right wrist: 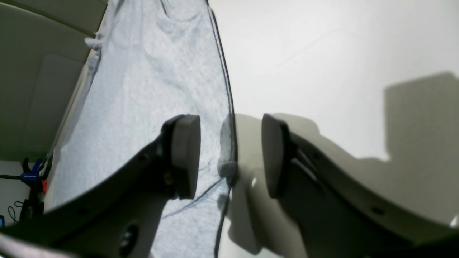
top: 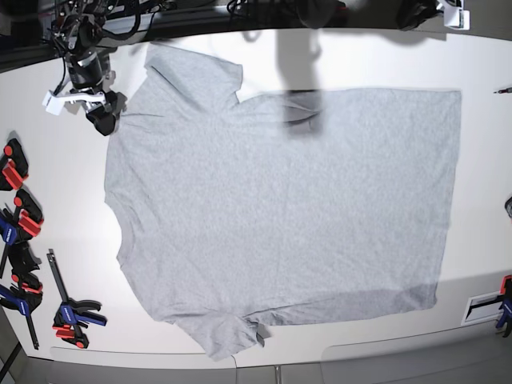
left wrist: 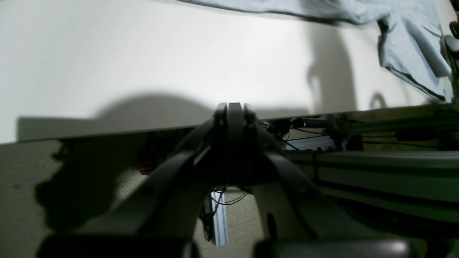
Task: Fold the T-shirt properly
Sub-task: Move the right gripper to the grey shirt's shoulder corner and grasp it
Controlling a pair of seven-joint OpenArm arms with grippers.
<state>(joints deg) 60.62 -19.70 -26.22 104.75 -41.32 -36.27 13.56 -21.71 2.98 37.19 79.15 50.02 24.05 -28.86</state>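
The light grey T-shirt [top: 280, 208] lies spread flat on the white table [top: 488, 160], plain side up, with its sleeves towards the left of the base view. My right gripper [top: 101, 114] is open at the shirt's edge beside the upper sleeve. In the right wrist view its fingers [right wrist: 186, 154] stand on either side of the shirt's seamed edge [right wrist: 229, 143], and the gripper [right wrist: 229, 157] holds nothing. My left gripper [left wrist: 233, 111] is shut and empty over the table's edge. It is apart from the shirt [left wrist: 408, 39], which lies at the upper right of the left wrist view.
Red and blue clamps [top: 20, 240] lie along the table's left side, one more [top: 72, 316] near the front left corner and another [top: 504, 308] at the right edge. An aluminium frame [left wrist: 376, 161] and cables run below the table's edge.
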